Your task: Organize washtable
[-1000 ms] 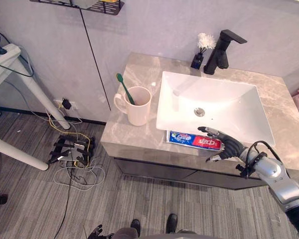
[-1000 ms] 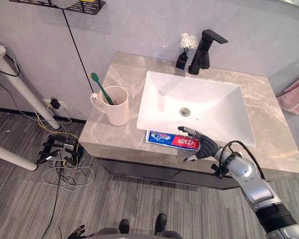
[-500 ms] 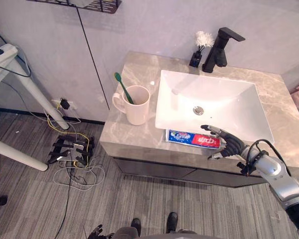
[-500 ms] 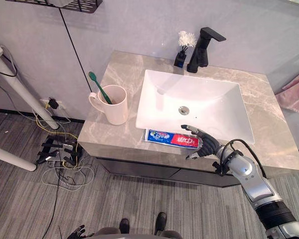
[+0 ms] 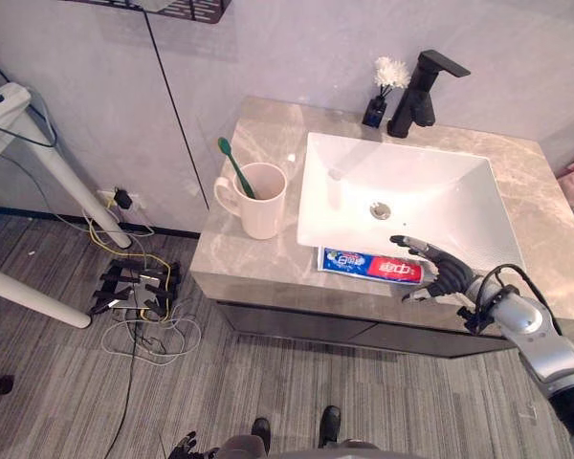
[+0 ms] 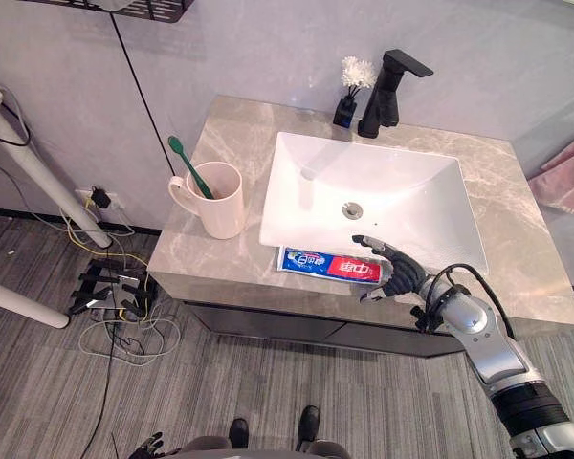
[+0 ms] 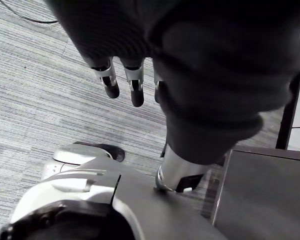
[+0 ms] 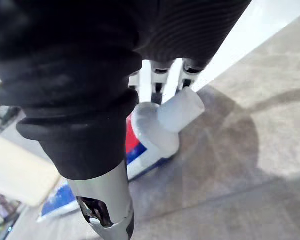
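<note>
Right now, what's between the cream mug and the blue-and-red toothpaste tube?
Bare grey marble countertop and the white sink's front corner; left eye view shows it.

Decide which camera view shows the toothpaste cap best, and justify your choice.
The right wrist view: the white cap sits close up, unobstructed. Both eye views show the toothpaste lying on the counter before the sink, its cap end hidden by the right hand. The left wrist view faces the floor.
</note>
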Motion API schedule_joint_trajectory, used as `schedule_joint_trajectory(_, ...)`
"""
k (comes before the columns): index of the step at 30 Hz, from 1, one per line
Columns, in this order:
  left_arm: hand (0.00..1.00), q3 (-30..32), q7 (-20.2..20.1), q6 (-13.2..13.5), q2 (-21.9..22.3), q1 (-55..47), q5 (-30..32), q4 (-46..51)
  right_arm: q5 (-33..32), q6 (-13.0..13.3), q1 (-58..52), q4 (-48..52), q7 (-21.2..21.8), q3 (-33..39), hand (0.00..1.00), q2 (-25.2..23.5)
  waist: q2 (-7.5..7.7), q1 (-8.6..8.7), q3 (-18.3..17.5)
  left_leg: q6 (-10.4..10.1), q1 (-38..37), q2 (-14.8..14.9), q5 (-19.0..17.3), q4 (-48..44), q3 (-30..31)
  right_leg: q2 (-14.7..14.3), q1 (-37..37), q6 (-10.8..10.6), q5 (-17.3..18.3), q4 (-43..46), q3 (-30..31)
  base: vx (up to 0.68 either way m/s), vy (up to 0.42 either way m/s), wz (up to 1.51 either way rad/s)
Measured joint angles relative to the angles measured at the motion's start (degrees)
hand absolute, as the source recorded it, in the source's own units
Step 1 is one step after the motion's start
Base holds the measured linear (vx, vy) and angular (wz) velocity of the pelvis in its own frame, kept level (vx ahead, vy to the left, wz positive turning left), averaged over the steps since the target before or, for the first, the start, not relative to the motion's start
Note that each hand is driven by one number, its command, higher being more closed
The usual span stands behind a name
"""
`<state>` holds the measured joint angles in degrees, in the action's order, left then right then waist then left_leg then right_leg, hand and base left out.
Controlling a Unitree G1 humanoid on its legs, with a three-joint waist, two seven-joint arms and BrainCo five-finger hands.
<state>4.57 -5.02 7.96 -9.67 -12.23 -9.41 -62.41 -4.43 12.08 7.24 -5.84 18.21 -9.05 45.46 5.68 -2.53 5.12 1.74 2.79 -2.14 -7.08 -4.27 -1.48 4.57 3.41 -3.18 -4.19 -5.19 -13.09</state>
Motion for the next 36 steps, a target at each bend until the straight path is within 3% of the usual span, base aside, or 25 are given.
schedule_joint_trajectory(26, 0.0, 0.19, 0.0, 0.17, -0.57, -0.05, -0.15, 0.16, 0.08, -0.15, 2.38, -2.21, -0.39, 0.01, 0.0, -0.04, 1.29, -0.07, 0.74, 0.32, 0.12, -0.42, 0.3, 0.3, 0.35, 0.03, 0.04, 0.03, -0.11, -0.04, -0.39, 0.0, 0.0, 0.0)
schedule_joint_trajectory(35, 0.0, 0.09, -0.01, 0.14, -0.76, -0.11, -0.6, 0.16, 2.96, -0.02, 1.95, -2.99, -0.74, -0.14, 0.0, -0.06, 1.63, -0.22, 1.63, 0.36, 0.79, -0.52, 0.44, 0.28, 0.64, 0.13, 0.59, 0.03, -0.11, 0.01, -0.67, 0.0, 0.0, 0.01)
schedule_joint_trajectory(36, 0.0, 0.07, -0.03, 0.14, -0.8, -0.11, -1.15, 0.16, 3.04, 0.0, 1.95, -3.0, -0.77, -0.12, 1.0, -0.06, 1.72, -0.19, 1.95, 0.36, 0.77, -0.51, 0.44, 0.27, 0.64, 0.13, 0.59, 0.03, -0.11, 0.04, -0.66, 0.0, 0.0, 0.0)
